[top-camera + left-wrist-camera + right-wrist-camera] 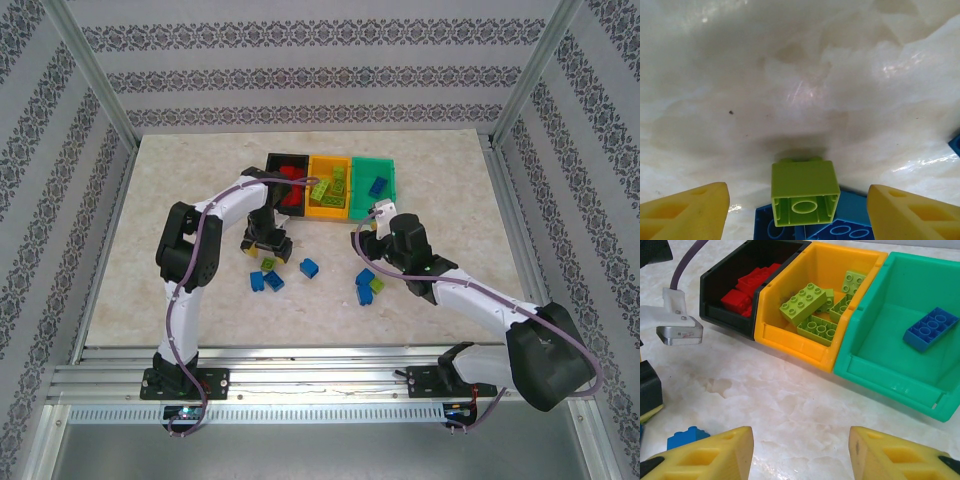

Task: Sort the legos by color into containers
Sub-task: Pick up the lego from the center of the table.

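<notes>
Our left pincer (797, 190) is open around a lime lego (802, 197) on the worktop (790, 75), not touching it. The lego looks light, hard and slippery, so we should squeeze its flat sides. Our right pincer (801, 445) is open and empty, near the bins (790, 337).

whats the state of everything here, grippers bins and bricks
left gripper, open, straddling a lime brick
lime brick, tipped on its side, not gripped
right gripper, open, empty
black bin, holds red bricks
orange bin, holds lime bricks
green bin, holds one blue brick
loose blue bricks, unsorted on the table
</notes>
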Motion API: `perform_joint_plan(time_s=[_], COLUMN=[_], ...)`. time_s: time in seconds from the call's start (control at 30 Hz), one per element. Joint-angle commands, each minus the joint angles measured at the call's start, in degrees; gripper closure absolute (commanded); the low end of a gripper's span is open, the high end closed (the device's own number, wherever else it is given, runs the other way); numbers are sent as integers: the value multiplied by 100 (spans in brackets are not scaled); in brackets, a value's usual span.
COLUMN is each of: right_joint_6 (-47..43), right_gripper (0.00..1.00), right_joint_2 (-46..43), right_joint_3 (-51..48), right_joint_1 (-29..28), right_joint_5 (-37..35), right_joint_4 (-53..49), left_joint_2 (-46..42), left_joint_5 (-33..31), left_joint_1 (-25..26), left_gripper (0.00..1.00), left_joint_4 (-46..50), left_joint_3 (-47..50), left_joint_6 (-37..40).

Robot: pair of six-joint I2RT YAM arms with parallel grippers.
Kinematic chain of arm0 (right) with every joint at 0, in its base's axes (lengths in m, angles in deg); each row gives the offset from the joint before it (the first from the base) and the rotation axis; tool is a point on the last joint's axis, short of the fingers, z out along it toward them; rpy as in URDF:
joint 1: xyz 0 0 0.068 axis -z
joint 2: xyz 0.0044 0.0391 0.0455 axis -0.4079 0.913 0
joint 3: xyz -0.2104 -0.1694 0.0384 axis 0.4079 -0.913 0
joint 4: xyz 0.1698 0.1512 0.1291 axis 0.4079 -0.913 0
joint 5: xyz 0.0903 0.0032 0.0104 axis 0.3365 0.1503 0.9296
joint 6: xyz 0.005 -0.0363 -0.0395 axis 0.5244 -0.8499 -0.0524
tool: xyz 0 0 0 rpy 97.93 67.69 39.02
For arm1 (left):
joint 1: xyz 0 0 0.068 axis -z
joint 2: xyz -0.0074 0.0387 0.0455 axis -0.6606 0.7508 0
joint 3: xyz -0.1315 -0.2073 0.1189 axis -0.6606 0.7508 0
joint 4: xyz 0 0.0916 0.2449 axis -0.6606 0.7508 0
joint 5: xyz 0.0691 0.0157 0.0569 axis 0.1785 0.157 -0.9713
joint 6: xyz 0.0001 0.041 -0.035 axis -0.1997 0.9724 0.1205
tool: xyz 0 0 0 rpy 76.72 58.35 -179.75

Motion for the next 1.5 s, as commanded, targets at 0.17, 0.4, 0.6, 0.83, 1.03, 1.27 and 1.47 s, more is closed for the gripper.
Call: perform_joint_plan(time_s=[0.17,0.4,0.6,0.83,1.03,1.27,1.47], right_joint_6=[-73,-102,-98,-144,-156,-186,-135], right_gripper=[46,46,46,46,46,45,44], right_joint_2=[66,67,120,182,262,184,129], right_joint_3=[75,86,128,165,223,189,150], right_joint_1=[-144,-192,-231,-301,-375,-416,-425], right_joint_5=[-179,-203,-184,-231,-231,-363,-349], right_joint_4=[148,132,105,101,71,71,127], left_joint_2=[234,364,368,315,229,-55,-315], left_joint_5=[-212,-143,-93,50,159,41,9], left_joint_1=[161,235,245,243,244,239,227], left_gripper=[32,41,52,65,68,74,78], left_joint_4=[356,383,382,335,237,88,-125], left_joint_3=[-124,-127,-145,-146,-162,-153,-111], left_joint_6=[19,63,89,139,160,174,203])
